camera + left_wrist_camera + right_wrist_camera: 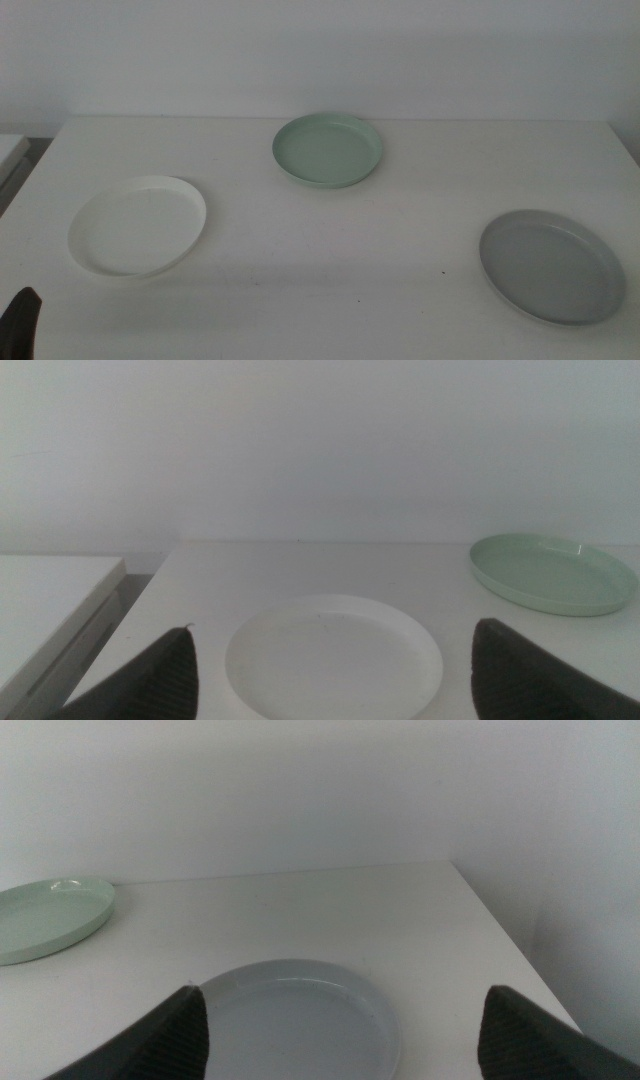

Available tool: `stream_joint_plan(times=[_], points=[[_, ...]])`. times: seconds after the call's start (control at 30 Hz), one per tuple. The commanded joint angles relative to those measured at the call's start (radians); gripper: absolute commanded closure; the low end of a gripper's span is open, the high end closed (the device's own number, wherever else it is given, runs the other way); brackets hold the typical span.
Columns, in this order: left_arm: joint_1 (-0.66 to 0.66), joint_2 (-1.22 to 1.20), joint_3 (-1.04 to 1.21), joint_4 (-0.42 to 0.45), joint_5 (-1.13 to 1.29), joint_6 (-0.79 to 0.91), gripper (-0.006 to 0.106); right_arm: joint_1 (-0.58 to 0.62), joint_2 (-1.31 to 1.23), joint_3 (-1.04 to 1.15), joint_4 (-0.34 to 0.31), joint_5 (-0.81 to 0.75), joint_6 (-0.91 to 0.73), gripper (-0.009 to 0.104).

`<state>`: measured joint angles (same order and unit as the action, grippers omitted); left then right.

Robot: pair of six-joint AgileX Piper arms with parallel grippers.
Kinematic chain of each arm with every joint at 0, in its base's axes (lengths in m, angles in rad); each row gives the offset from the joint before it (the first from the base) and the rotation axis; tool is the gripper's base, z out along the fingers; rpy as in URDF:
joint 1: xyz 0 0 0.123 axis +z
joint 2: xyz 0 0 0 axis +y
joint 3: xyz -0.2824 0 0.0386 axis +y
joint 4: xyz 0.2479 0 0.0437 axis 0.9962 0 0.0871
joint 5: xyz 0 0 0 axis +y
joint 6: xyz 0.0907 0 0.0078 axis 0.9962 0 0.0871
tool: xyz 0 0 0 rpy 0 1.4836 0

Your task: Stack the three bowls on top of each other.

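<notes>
Both grippers, left gripper point(330, 670) and right gripper point(340, 1030), hang wide open, empty. White bowl point(137, 226), mint bowl point(327, 149), grey bowl point(551, 265) lie well apart, unstacked. I judge grasping a rim comes first.

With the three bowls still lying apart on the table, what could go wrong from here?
1. The grey bowl lies close to the table's near right edge; a clumsy grasp might push it off.
2. The rims are low, so the open left gripper could slip off the white bowl, the open right gripper likewise off the grey one.
3. The green bowl lies farthest back, perhaps a long reach.
</notes>
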<state>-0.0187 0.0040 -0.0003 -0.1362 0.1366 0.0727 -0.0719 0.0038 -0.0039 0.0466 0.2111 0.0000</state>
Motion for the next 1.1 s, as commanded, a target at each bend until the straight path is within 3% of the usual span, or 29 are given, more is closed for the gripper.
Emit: stream_joint_plan(times=[0.0, 0.17, 0.37, 0.53, 1.07], points=[[0.011, -0.004, 0.000, -0.010, -0.013, -0.011, 0.007, -0.008, -0.004, 0.004, -0.006, -0.008, 0.000, 0.002], [0.082, 0.069, -0.078, -0.010, 0.079, -0.011, 0.007, -0.008, -0.004, 0.004, -0.006, -0.008, 0.000, 0.002], [0.203, 0.397, -0.388, -0.029, 0.434, 0.021, 0.007, -0.008, -0.004, 0.004, -0.006, -0.008, 0.000, 0.002], [0.228, 0.642, -0.608, -0.042, 0.655, 0.060, 0.007, -0.008, -0.004, 0.004, -0.006, -0.008, 0.000, 0.002], [0.252, 1.196, -0.972, -0.075, 0.739, 0.103, 0.007, -0.008, -0.004, 0.004, -0.006, -0.008, 0.000, 0.002]])
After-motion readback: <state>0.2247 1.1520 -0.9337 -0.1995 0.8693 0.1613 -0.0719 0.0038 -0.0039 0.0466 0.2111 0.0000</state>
